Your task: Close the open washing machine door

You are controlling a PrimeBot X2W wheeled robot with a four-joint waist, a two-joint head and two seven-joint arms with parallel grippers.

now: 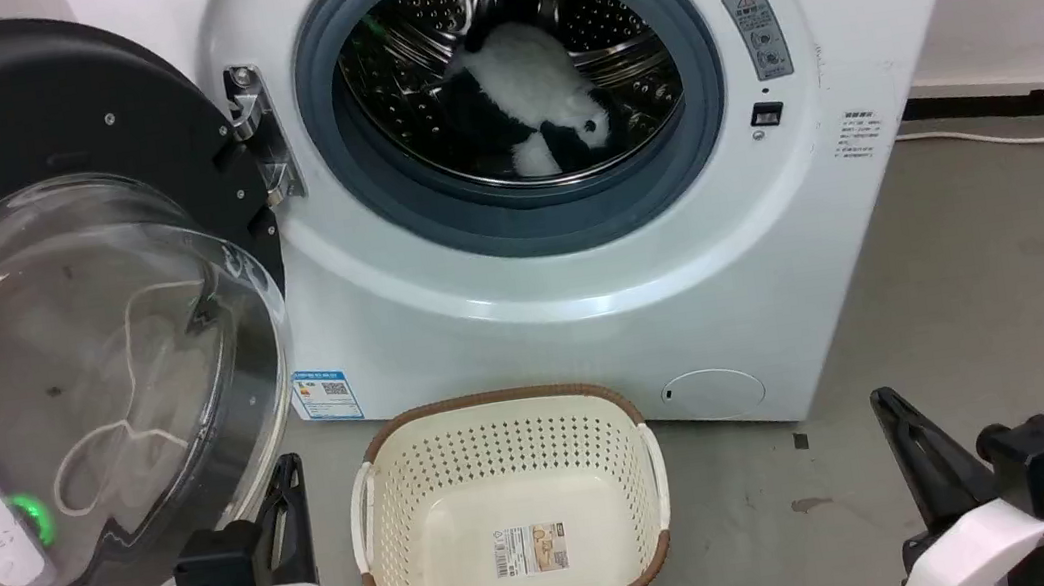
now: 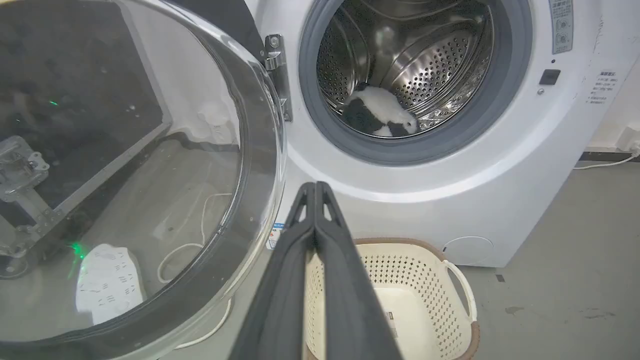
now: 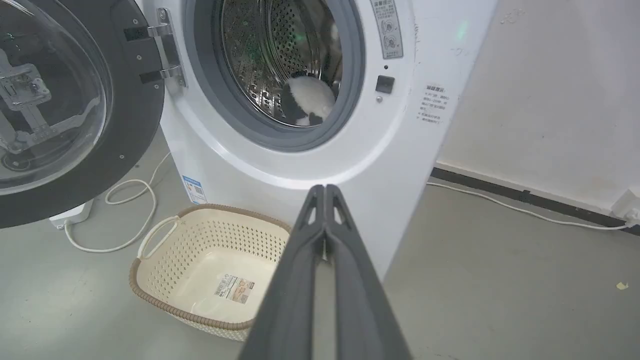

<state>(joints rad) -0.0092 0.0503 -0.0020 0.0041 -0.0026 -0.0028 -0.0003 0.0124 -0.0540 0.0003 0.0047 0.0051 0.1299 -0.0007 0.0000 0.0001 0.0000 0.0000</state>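
Head view: both arms low & near, one at each bottom corner, white wrist housings w/ teal plugs showing. Left gripper sits lower left, its 2 dark fingers pressed together into one blade pointing away from the robot, tip just by the lower rim of the washing machine door; can't tell if it touches. Right gripper lower right, likewise pinched shut w/ nothing in it, over bare floor, apart from the machine's right corner

Door stands swung wide open, left of the washing machine, hung on the metal hinge at the left edge of the opening, glass bowl bulging toward the near side. Opening uncovered: grey gasket, steel drum, black & white plush toy lying inside. Cream basket on the floor just in front of the machine, between the 2 grippers

Left wrist view: looks along the closed fingers toward the machine front below the opening; door glass looms at left, and thru it a white power strip w/ a green glow beside it

Right wrist view: takes the door more side-on – black inner ring w/ screws, hinge plates – plus a looped white cable on the floor under it, and the wall right of the machine w/ a white cord running along its base
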